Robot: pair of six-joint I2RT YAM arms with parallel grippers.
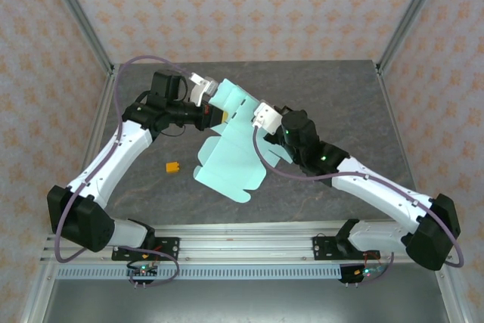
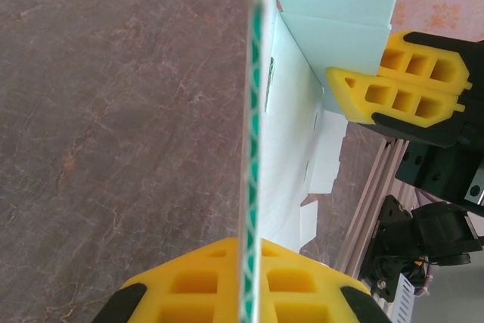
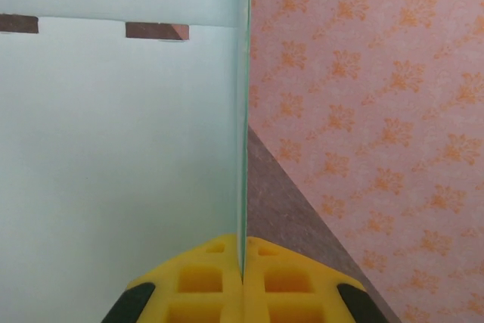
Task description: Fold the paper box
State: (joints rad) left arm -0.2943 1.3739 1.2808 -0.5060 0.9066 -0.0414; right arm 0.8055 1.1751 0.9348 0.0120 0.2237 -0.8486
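Big grey desk, and above it the paper box, not yet a box: a pale mint die-cut sheet strung between the two arms. Its far end is pinched and its rounded flaps trail down towards the arm bases. Whether those flaps touch the desk, I cannot tell.

The left gripper is clamped narrow on the sheet's far edge. In its wrist view the card runs edge-on straight out from between its yellow fingers. The right gripper is nipped just as tight on a neighbouring panel, and its own view shows the card rising dead centre from between its fingers. Ahead of the left gripper, the right one sits beside a crease where two panels meet at an angle.

So the fold is in hand, I'd say. To do it well, let one gripper act as anchor and swing the other about that score line, never pulling apart, since thin card tears or slips. Move slowly and watch the loose flaps below both grippers.

A tiny orange piece lies on the desk below the left gripper, well apart; leave it.
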